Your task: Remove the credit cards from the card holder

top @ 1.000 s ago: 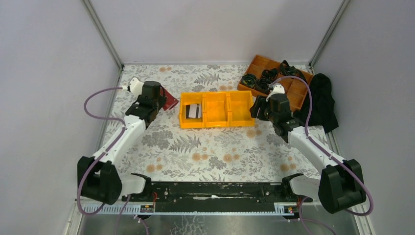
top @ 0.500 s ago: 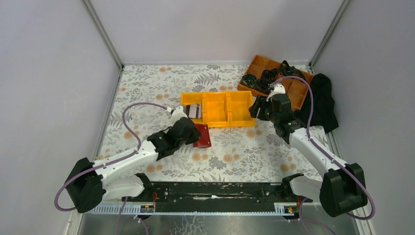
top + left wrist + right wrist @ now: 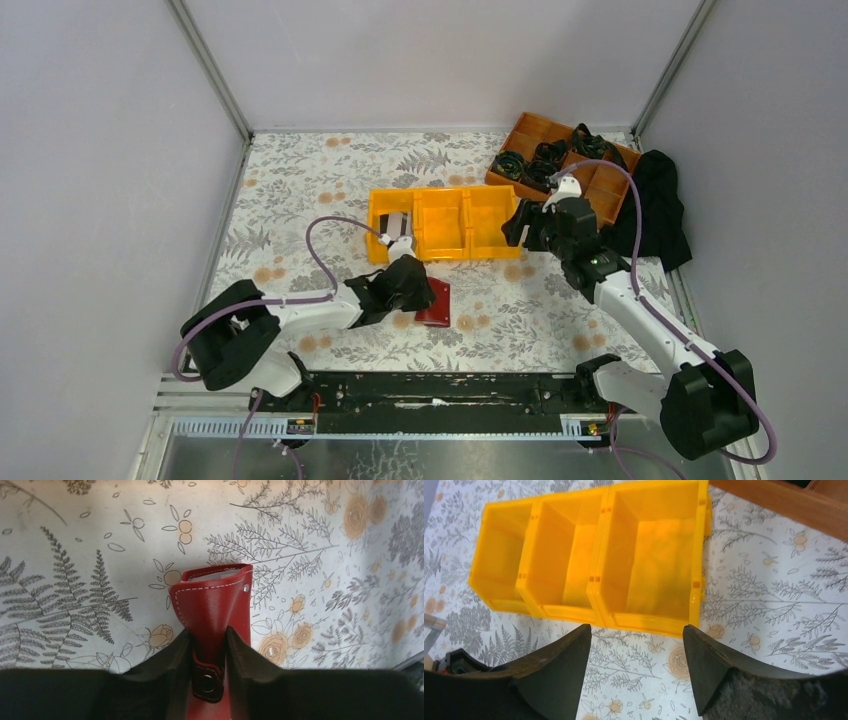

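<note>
Left hand (image 3: pixel 412 288) swung card holder (image 3: pixel 437 305) from far-left to centre surface (image 3: pixel 520 310), near side of yellow bin (image 3: pixel 470 251). Left wrist: clamped on card holder, pale credit card (image 3: pixel 216 572) edge peeking out. Right wrist: right hand (image 3: pixel 636 630) spread, empty; extraction looks next.

A yellow bin (image 3: pixel 467 222) of 3 compartments lies just ahead of the right pincer (image 3: pixel 515 228), its right end nearest the tips. Beyond and to that pincer's right stands a brown tray (image 3: pixel 525 130) with black coiled items (image 3: pixel 520 165) in it. A black cloth (image 3: pixel 662 205) lies bunched against the tray's right side. The leaf-and-flower printed bench (image 3: pixel 300 190) spreads under the left pincer (image 3: pixel 432 297), with grey walls (image 3: pixel 450 60) on 3 sides.
</note>
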Controlling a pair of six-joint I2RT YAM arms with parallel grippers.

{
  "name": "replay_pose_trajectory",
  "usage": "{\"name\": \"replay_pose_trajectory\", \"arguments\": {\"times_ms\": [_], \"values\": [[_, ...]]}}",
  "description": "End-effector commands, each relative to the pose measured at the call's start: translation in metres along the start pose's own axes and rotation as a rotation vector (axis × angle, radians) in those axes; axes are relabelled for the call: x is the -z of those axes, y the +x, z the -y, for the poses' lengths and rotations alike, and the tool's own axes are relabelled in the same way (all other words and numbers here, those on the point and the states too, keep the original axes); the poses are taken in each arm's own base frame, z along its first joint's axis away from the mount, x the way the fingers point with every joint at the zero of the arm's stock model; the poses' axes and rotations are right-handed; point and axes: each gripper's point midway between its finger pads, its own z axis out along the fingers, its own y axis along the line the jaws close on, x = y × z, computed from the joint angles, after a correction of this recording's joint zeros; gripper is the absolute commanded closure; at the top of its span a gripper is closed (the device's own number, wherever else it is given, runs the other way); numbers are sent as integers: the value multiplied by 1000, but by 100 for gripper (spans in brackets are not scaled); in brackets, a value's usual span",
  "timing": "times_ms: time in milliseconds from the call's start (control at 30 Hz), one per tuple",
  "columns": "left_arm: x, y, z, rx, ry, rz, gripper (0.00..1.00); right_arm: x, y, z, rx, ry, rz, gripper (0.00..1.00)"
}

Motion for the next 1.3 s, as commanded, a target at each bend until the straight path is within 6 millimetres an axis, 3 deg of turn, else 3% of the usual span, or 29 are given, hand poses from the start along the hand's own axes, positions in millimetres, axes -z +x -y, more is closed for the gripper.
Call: {"name": "replay_pose_trajectory", "arguments": {"times_ms": [0,167,267,400,533,667,767,833,900,967,1000,1067,1133,1233,1267], "values": [[0,-7,24,-5,83,23,58,5,8,-13,4,-43,-9,25],[8,-10,11,-41,-19,42,19,3,12,-27,18,-78,-21,24],[13,-10,12,-61,-27,51,8,1,19,-35,34,-89,-43,24],[21,-14,17,-91,-15,83,7,0,33,-48,52,-110,-77,25],[33,-24,15,-104,-30,146,12,0,57,-64,80,-134,-126,26],[43,-28,1,-81,-55,187,17,-1,78,-80,106,-153,-158,26],[52,-29,-16,-60,-98,218,27,1,87,-93,121,-173,-166,27],[57,-30,-27,-44,-124,238,41,1,92,-100,131,-180,-173,29],[62,-29,-38,-25,-145,257,68,2,102,-112,151,-202,-190,33],[65,-27,-44,-10,-140,264,93,2,110,-122,177,-207,-202,45],[66,-26,-46,-2,-135,265,100,2,114,-126,192,-204,-210,55],[69,-24,-47,17,-116,271,100,-1,123,-133,227,-191,-227,78],[71,-22,-47,24,-94,269,100,-5,128,-136,256,-158,-230,95],[75,-20,-38,25,-37,267,99,-5,131,-139,278,-139,-220,100],[75,-19,-33,22,-13,263,92,-5,129,-137,272,-130,-211,100]]}}
